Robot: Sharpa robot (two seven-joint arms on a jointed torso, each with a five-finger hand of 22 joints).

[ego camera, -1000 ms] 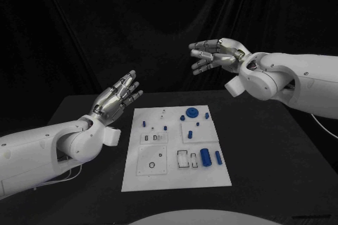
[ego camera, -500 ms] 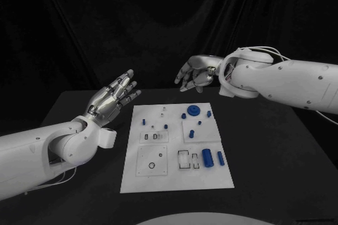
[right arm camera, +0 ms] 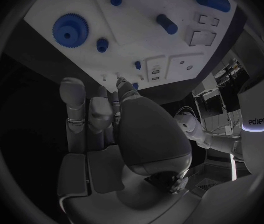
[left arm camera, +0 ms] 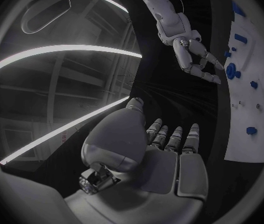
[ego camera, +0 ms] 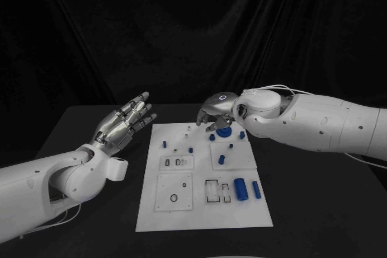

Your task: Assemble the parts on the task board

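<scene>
Fingers of the silver right hand (ego camera: 216,113) hang downward, partly curled and holding nothing, above the far edge of the flat white rectangular task board (ego camera: 242,213), just beside the toothed blue plastic gear wheel (ego camera: 223,132) that sits on the board near that edge. Judging by its look, the gear is light, rigid and smooth-faced, so a pinch across its toothed rim should give better purchase than the flat top; the slimmer blue plastic cylinder (ego camera: 239,186) lying nearer the robot would likely roll, so it wants gripping across its middle. The right arm reaches in over the table with the wrist bent so the palm faces down toward the board. The silver left hand (ego camera: 122,121) is raised off the board's left side, well apart from it, palm upright, fingers straight and loosely fanned, grasping nothing.
</scene>
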